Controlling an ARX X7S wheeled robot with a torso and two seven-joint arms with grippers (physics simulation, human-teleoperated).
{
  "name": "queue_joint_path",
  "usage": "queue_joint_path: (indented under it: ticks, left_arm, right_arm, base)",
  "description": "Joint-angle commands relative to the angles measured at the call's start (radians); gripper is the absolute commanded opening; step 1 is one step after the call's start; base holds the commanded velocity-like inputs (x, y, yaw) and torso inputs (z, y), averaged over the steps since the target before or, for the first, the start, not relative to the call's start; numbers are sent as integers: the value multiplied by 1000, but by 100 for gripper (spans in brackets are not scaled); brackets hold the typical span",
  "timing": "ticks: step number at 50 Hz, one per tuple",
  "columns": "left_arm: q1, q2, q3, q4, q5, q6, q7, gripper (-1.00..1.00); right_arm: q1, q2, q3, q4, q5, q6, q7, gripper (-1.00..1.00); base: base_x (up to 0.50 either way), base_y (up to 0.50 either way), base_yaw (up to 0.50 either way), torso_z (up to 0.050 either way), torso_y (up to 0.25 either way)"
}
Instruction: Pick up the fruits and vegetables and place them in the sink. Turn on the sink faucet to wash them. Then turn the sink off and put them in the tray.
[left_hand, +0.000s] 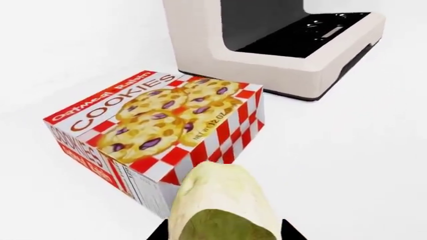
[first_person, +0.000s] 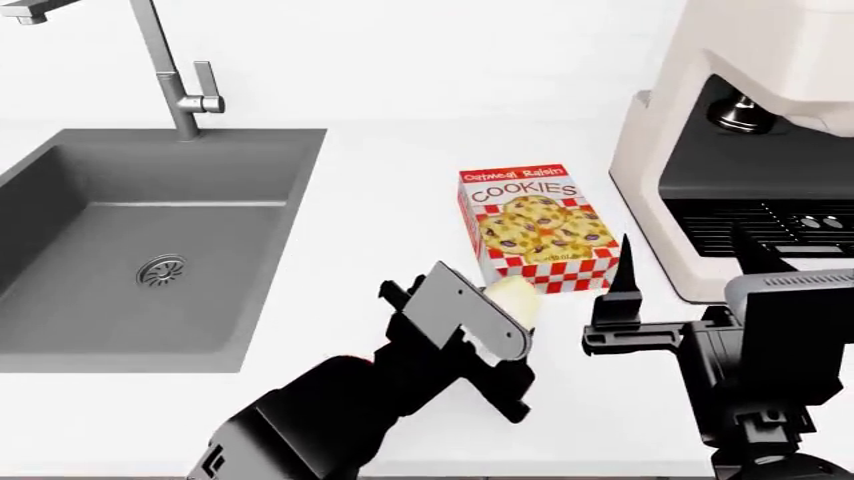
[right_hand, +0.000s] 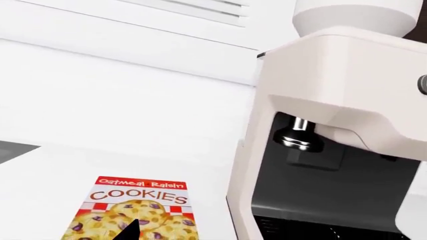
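Pale cream root vegetable (left_hand: 223, 202), oblong, with a greenish-brown patch on the end facing the wrist camera, sat clamped in the left end effector (first_person: 501, 320) and raised off the white desk (first_person: 374, 200). Long axis ran straight out from the fingers, its pale tip (first_person: 518, 298) poking past them toward the cookie box (first_person: 537, 226). Thin tail could not be made out. Surface looked matte and faintly ridged, creamy yellow along the flanks.

Held just in front of the near corner of the box, close above it in the left wrist view; whether touching could not be told. Coffee machine (first_person: 747, 150) stood beyond and to the right of the box.

Sink (first_person: 147, 240) lay well to the left of the held root, dark grey, drain (first_person: 162, 269) bare, nothing in the basin. Faucet (first_person: 171, 70) rose behind it, side lever (first_person: 206, 85) on its right. Judged: carry called for a leftward swing of the left arm, the nearer one by far.

Right end effector (first_person: 622, 300) hovered to the right with nothing seen in it, two dark fingers (first_person: 625, 268) pointing upward, spread apart. A bit of the red chili pepper showed behind the left end effector; tray not seen in any view.
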Motion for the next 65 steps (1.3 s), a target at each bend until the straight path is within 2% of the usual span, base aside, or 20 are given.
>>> queue_joint_path:
  ticks: [1, 6, 12, 16, 20, 25, 30, 37, 49, 65]
  left_arm:
    - [10, -34, -66, 310, -70, -115, -58, -100]
    - [5, -41, -172, 518, -150, -221, -102, -100]
    - [-55, -20, -409, 648, -268, -344, -142, -100]
    - [-100, -21, -553, 689, -328, -413, -165, -100]
    - [-148, -25, -705, 742, -401, -496, -192, -100]
    - [-168, -50, -825, 786, -464, -538, -224, -100]
    - [-183, -128, -917, 790, -648, -516, -361, -100]
    - [-145, -194, -942, 783, -729, -454, -437, -100]
    - [-71, -230, -915, 762, -680, -368, -424, -100]
    - [-21, -252, -888, 734, -640, -301, -408, -100]
  right_arm:
    - [5, 1, 3, -6, 10, 14, 7, 100]
    - [39, 0, 8, -29, 24, 91, 23, 100]
    - [118, 23, -5, -110, 90, 289, 22, 100]
    - [195, 91, 20, -118, 365, 386, 174, 100]
    - [259, 107, 51, -116, 577, 464, 272, 100]
    - [329, 85, 46, -108, 759, 563, 316, 100]
    - [374, 74, -29, -62, 799, 568, 335, 100]
    - [408, 57, -203, 7, 753, 507, 286, 100]
    - [445, 17, -451, 139, 649, 368, 151, 100]
    - [412, -22, -547, 255, 585, 229, 64, 100]
  base:
    - [0, 0, 0, 0, 0]
    - [0, 0, 0, 0, 0]
    - [0, 0, 0, 0, 0]
    - [0, 0, 0, 0, 0]
    - [0, 0, 0, 0, 0]
    - [0, 0, 0, 0, 0]
    - [0, 0, 0, 0, 0]
    - [0, 0, 0, 0, 0]
    - [0, 0, 0, 0, 1]
    - [0, 0, 0, 0, 1]
